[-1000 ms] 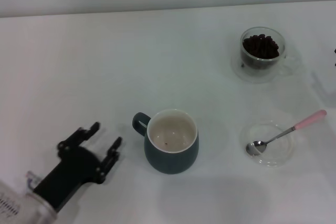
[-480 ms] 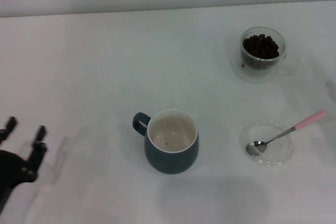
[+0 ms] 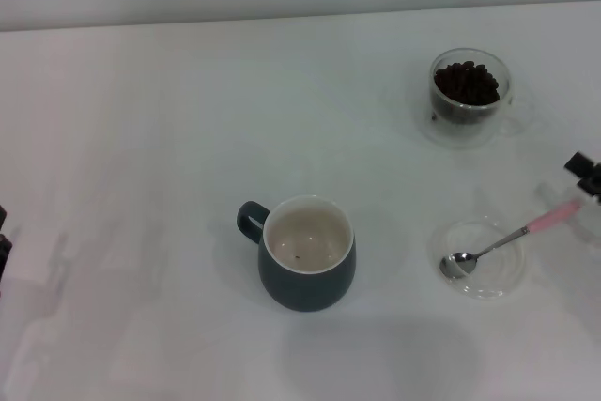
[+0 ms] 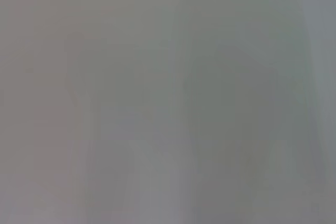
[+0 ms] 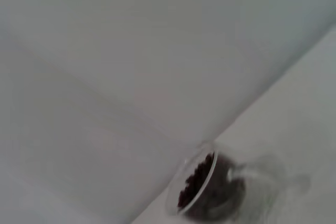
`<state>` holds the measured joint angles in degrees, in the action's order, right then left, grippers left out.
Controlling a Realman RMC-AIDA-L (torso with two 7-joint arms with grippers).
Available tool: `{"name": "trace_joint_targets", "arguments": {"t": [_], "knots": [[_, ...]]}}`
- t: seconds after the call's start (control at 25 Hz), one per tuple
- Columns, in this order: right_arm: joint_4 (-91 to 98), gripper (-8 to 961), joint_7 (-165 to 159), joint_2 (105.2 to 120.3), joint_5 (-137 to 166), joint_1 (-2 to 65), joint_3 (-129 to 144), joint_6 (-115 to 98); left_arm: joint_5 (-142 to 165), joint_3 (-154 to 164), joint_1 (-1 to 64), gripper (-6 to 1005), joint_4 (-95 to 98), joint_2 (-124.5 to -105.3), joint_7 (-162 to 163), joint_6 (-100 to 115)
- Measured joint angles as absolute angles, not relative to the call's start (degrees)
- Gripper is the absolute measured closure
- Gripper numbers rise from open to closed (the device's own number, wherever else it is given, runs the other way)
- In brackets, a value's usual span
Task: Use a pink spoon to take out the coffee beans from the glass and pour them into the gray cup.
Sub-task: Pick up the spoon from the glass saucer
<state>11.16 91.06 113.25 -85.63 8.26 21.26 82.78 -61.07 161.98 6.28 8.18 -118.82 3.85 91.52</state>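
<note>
The pink spoon point(image 3: 515, 238) lies with its silver bowl in a flat clear dish point(image 3: 482, 272) and its pink handle pointing to the right edge. The glass point(image 3: 470, 97) full of coffee beans point(image 3: 467, 82) stands at the back right; it also shows in the right wrist view point(image 5: 210, 192). The gray cup point(image 3: 306, 253) stands in the middle, its handle to the left, a speck or two inside. My right gripper point(image 3: 587, 170) just enters at the right edge, above the spoon's handle tip. My left gripper point(image 3: 3, 237) is barely seen at the left edge.
The white table point(image 3: 188, 119) runs back to a pale wall. The left wrist view shows only a blank grey surface.
My left arm has pulled back from beside the cup to the left edge, almost out of view. My right gripper has come into view at the right edge near the spoon's handle.
</note>
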Motion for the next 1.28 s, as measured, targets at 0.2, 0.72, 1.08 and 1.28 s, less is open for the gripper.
{"name": "trace_joint_targets", "arguments": {"t": [0.2,0.72,1.08,1.28], "knots": [[8.8,155,91.4,113.86,-85.0,6.8,21.5,83.6,-61.7,162.0,6.3,439,7.9,-118.83,3.9,93.3],[5.8,155,93.2,114.08,-84.9,6.8,22.4,84.0,-63.3,162.0,6.6,440,7.1,-118.82,3.9,93.9],[4.0,158,93.5,114.09,-84.9,6.3,23.0,84.8,-63.5,162.0,6.5,441,7.1,-118.82,3.9,93.9],[3.9,261,94.1,114.08,-84.9,6.2,23.0,84.7,-63.5,162.0,6.5,442,7.1,-118.82,3.8,93.9]]}}
